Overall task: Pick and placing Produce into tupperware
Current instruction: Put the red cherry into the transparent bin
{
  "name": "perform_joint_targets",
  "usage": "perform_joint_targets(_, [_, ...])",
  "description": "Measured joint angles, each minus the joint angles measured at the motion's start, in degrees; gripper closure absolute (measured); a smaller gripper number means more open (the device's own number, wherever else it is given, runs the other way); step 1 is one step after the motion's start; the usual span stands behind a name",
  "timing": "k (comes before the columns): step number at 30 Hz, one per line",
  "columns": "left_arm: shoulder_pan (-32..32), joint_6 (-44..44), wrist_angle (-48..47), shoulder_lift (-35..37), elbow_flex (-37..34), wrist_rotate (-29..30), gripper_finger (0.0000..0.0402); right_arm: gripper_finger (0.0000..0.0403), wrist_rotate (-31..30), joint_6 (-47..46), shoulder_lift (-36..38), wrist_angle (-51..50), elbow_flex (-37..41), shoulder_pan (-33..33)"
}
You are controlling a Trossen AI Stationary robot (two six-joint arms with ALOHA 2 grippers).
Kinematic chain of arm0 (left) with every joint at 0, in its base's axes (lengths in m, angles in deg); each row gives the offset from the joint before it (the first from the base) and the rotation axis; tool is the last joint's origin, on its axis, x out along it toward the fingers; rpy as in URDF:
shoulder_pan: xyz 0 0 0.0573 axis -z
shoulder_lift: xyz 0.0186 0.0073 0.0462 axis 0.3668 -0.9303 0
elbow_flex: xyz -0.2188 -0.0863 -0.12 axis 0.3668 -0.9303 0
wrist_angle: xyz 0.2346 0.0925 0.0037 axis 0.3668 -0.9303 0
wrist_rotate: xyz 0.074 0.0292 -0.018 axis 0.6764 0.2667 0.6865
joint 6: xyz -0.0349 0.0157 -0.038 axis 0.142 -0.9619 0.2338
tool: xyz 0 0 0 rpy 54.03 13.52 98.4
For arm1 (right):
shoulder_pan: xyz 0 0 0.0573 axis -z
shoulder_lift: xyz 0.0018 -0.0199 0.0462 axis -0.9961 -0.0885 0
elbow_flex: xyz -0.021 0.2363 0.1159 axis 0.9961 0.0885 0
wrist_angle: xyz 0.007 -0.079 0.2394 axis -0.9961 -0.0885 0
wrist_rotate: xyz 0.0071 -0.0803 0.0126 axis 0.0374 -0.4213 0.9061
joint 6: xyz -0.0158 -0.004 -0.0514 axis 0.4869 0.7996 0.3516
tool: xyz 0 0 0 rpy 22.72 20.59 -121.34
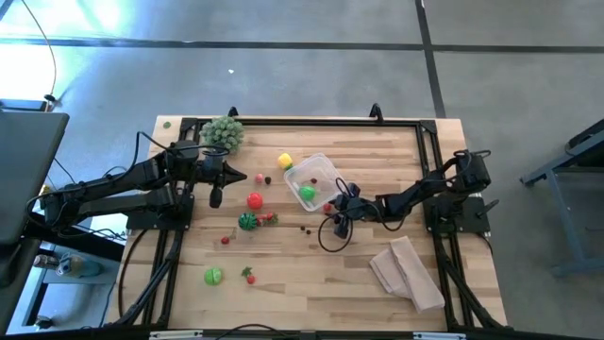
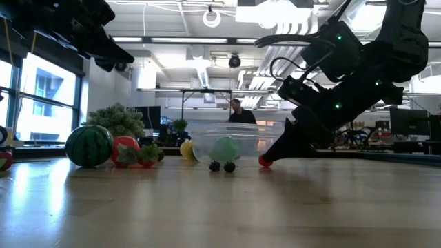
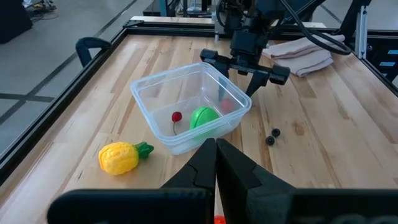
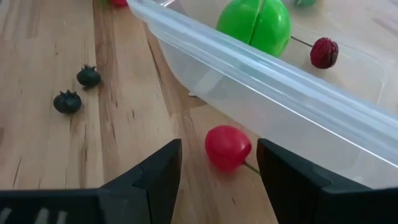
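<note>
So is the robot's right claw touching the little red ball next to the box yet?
Apart. In the right wrist view, the right gripper is open, and bare wood shows between each finger and the red ball beside the tupperware.

Tight gap beside the tupperware wall

The right gripper stands open around a red cherry lying against the tupperware wall, which blocks one side; toward the two dark berries the wooden table lies bare.
</note>
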Motion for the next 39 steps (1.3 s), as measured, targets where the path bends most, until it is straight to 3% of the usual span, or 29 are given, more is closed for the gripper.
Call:
perform_joint_targets(7, [0.0, 0.0, 0.0, 0.0, 0.0, 0.0, 0.0401, 0.0208, 0.0, -0.1, 0.0, -0.3, 0.0, 0.0])
perform_joint_targets(29, [0.0, 0.0, 0.0, 0.0, 0.0, 0.0, 0.0401, 0.0287, 0.6, -1.5, 0.0, -0.4, 0.0, 0.0])
perform_joint_targets(39, [0.0, 0.0, 0.0, 0.0, 0.0, 0.0, 0.0401, 0.0296, 1.2, -1.5, 0.0, -0.3, 0.0, -0.2])
